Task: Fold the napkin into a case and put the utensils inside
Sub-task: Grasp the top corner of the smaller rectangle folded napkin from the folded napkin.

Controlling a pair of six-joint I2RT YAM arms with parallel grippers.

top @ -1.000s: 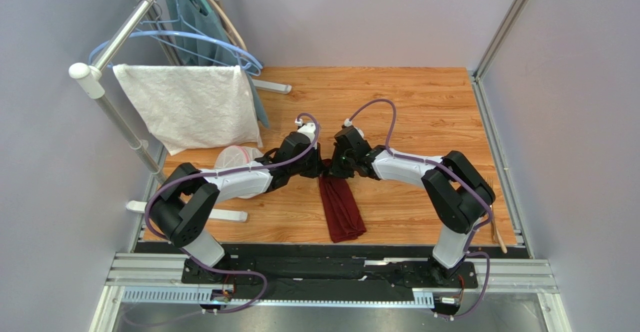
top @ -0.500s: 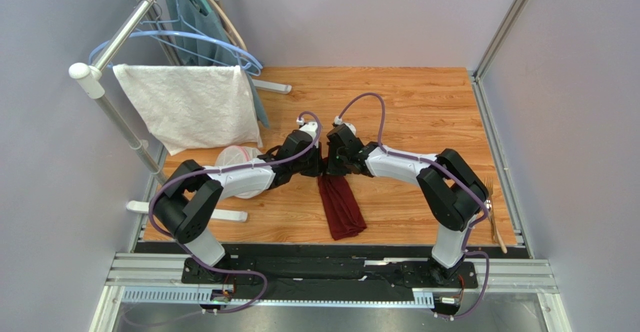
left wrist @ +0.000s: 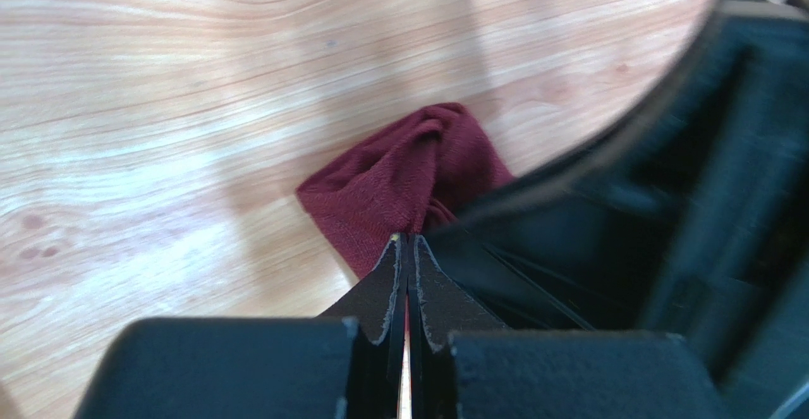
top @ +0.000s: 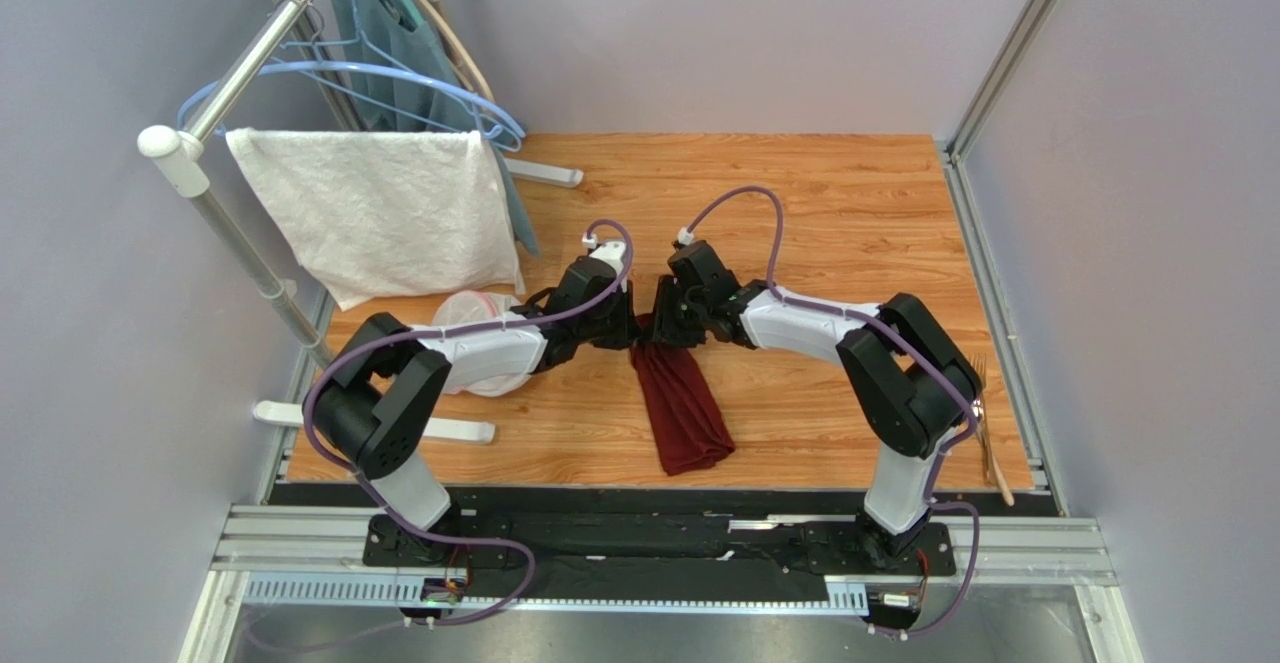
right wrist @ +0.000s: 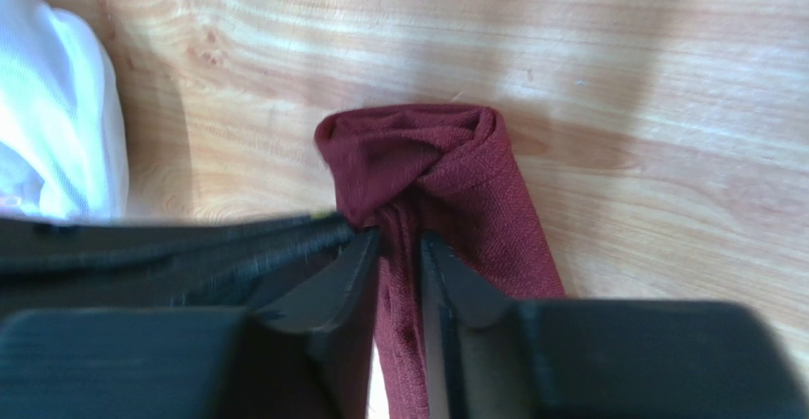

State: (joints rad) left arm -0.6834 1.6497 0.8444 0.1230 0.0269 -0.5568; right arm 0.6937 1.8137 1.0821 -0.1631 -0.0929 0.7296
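Napkin [top: 684, 408] lies folded into a narrow maroon strip on the wooden table [top: 857, 213], between the arms; left pincer [left wrist: 406, 241] is clenched on its bunched far end, right pincer [right wrist: 399, 239] stands slightly parted astride that bunch, released

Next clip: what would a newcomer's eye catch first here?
The left gripper and right gripper meet nose to nose at the middle of the table, over the far end of a dark red napkin folded into a narrow strip. The left pinches its bunched tip; the right straddles it, fingers slightly parted. A white towel hangs on the rack at far left.
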